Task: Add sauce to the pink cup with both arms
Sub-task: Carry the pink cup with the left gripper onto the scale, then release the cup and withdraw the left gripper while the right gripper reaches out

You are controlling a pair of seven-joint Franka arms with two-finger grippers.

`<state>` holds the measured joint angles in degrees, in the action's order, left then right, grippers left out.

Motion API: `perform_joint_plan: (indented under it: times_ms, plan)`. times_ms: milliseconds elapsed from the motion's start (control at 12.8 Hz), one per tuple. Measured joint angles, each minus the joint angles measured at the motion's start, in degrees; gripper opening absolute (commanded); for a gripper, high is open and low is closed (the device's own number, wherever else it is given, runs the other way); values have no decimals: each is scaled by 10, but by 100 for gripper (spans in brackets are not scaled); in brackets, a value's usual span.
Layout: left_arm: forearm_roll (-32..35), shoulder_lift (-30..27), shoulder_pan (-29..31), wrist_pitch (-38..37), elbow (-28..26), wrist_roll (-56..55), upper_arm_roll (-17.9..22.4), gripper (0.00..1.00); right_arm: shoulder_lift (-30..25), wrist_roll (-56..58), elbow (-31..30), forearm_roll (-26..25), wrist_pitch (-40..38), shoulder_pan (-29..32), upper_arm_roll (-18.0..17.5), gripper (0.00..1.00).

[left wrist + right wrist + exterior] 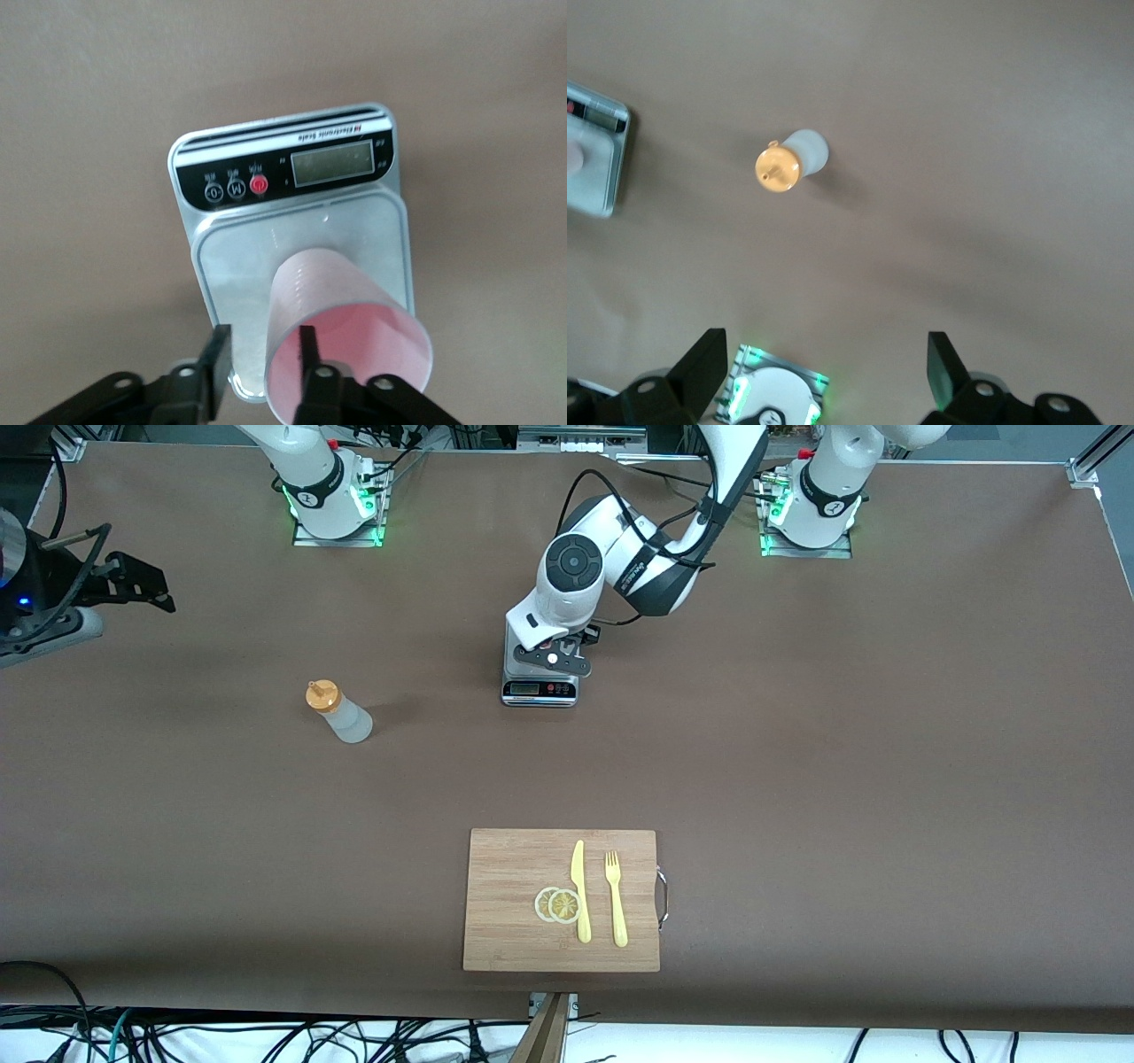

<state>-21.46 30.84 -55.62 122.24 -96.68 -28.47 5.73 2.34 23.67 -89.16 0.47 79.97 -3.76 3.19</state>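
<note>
Pink cup (341,341) stood on the grey scale (292,230), ready for weighing; the left gripper (264,359), one finger inside the rim, was parted. The right gripper (828,372) hung spread above the upright sauce (338,711).

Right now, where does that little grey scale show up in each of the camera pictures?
Front view: the scale sits mid-table, under the left end effector.
Left wrist view: it fills the centre, with the pink cup on it.
Right wrist view: only its edge shows.
Shared landmark: the sauce, standing beside it toward the right arm's end.
</note>
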Motion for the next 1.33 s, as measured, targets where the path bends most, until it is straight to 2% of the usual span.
perform_joint_plan:
  times_ms: [156,313,547,703,860,1094,1329]
  plan:
    - [-8,-16,6,-15,14,-3,9,100,1,77,-5,21,-4,0,0,100]
    - [-12,-55,18,-57,28,-3,30,100,5,171,-23,68,1,1,11,100]
    - [-8,-125,35,-161,62,-3,97,100,31,325,-58,154,23,6,64,100]
    - [14,-158,81,-227,93,-2,122,100,61,420,-68,197,28,11,93,100]
    - [54,-183,136,-270,111,1,123,100,100,528,-71,247,29,23,111,100]
    - [94,-211,201,-324,118,53,116,100,177,691,-77,339,6,72,115,100]
    - [136,-234,268,-356,119,151,110,100,247,811,-77,389,-15,102,116,100]
